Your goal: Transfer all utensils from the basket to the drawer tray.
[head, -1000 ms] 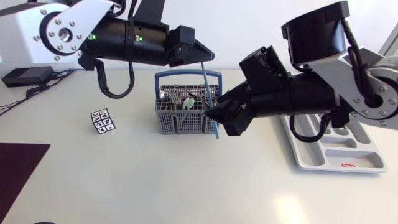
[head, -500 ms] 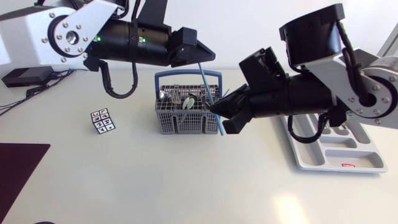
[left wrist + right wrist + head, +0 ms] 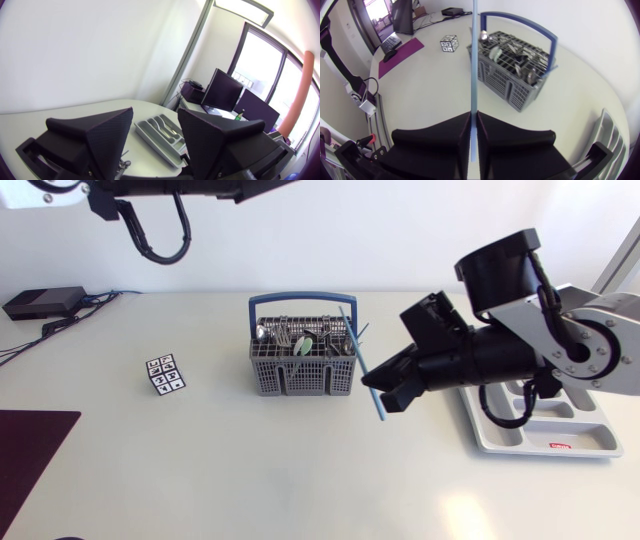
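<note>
While left hand (image 3: 155,119) gapes, right hand (image 3: 473,115) clamps a blue utensil (image 3: 473,60), kind unclear.

A cube (image 3: 165,375) is sitting on the table (image 3: 260,470). A purple mat (image 3: 30,450) is lying at the table's left edge, well apart from a black box (image 3: 40,302) trailing cables.

The left arm (image 3: 200,186) is held high over the far side of the table, only its underside showing. Its claw (image 3: 155,112) gapes wide with nothing between the fingers. The right arm (image 3: 500,355) stretches in low towards the middle, its claw (image 3: 473,114) pinched tight on a thin blue utensil (image 3: 473,60).
</note>
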Controlling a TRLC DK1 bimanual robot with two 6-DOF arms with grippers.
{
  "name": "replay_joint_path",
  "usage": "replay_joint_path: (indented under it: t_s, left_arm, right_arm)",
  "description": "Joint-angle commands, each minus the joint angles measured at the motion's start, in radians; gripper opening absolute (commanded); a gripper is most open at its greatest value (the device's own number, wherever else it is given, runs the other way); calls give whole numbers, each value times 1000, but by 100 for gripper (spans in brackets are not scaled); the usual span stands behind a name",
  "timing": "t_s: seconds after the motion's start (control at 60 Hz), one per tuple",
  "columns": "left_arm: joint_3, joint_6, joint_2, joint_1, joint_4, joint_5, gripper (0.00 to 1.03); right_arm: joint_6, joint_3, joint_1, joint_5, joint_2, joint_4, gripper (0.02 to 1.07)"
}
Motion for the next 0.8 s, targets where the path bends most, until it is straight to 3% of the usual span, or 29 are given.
replay_joint_path:
  t_s: [0.0, 0.083, 0.2, 0.383, 0.567, 0.783]
  left_arm:
    - [32, 23, 51, 13, 8, -36, 69]
    - [32, 86, 84, -1, -4, -54, 69]
    - [24, 290, 163, -94, -63, -166, 69]
    - [30, 468, 252, -190, -96, -297, 69]
    - [118, 586, 348, -236, -176, -378, 69]
    - [217, 614, 440, -265, -271, -440, 68]
  right_arm:
    - [-34, -41, -87, 0, -30, -20, 8]
    - [-49, -53, -208, 1, -30, -27, 8]
    - [-63, -47, -396, 13, 16, -17, 8]
    - [-64, -4, -620, 43, 153, 12, 8]
    - [-63, 37, -713, 93, 295, 26, 9]
    - [-71, 72, -768, 110, 423, 28, 15]
